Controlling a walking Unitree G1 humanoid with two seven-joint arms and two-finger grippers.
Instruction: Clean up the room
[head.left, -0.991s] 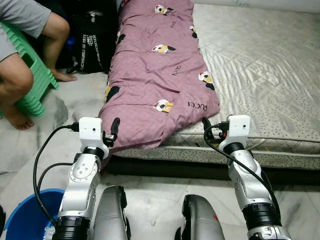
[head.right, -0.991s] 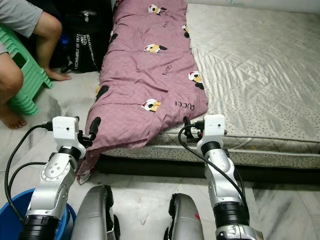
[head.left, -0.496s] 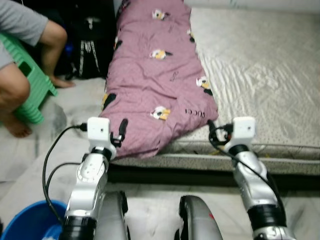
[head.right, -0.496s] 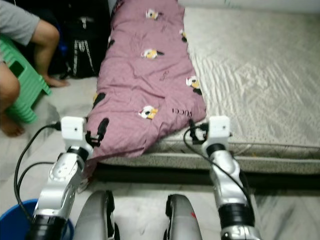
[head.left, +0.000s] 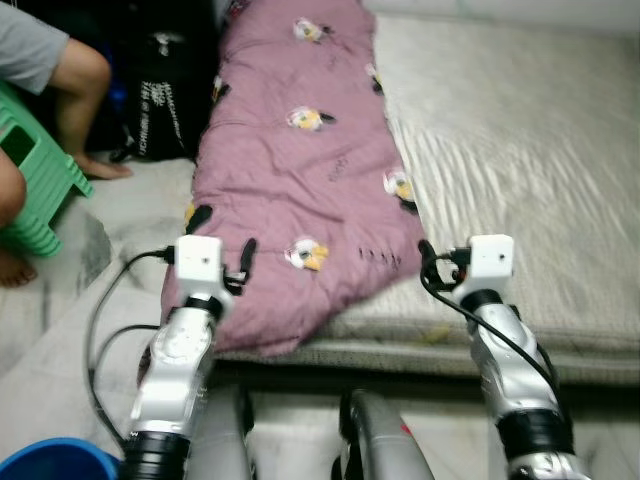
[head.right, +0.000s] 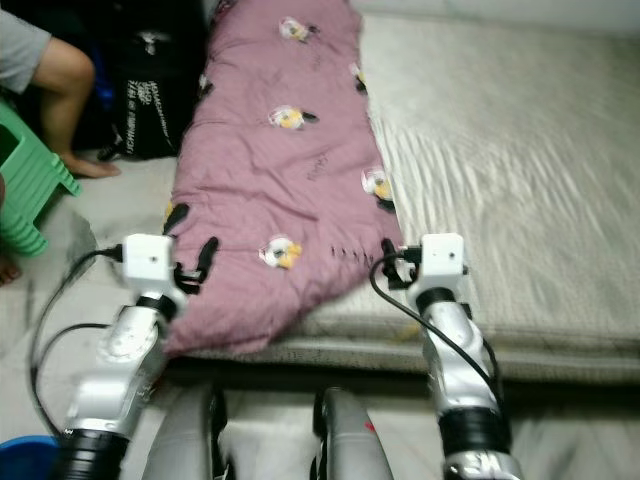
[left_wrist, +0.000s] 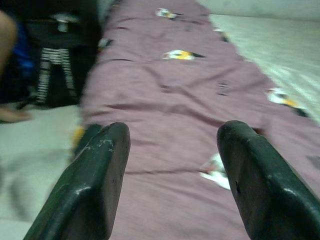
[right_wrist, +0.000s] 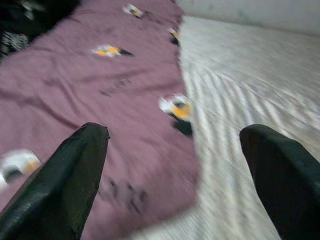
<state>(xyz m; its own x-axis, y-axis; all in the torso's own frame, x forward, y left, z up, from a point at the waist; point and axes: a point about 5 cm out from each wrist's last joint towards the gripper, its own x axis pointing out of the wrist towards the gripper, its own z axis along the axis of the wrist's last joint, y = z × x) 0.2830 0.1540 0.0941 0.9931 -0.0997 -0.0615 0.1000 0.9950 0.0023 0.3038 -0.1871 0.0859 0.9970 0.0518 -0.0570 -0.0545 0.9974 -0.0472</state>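
Left gripper (head.left: 246, 262): fingers spread wide, holding nothing, raised just above the near edge of the quilt (head.left: 300, 170). Right gripper (head.left: 428, 262): fingers spread wide, empty, over the quilt's near right corner. The quilt is mauve with cartoon prints, wrinkled, lying along the left side of the mattress (head.left: 520, 150), from 6 toward 12 o'clock, its left edge overhanging the floor (head.left: 90, 230).

A mauve quilt (head.left: 300, 170) printed with small cartoon figures lies lengthwise along the mattress's (head.left: 520, 170) left side, its rumpled near corner drooping over the edge.
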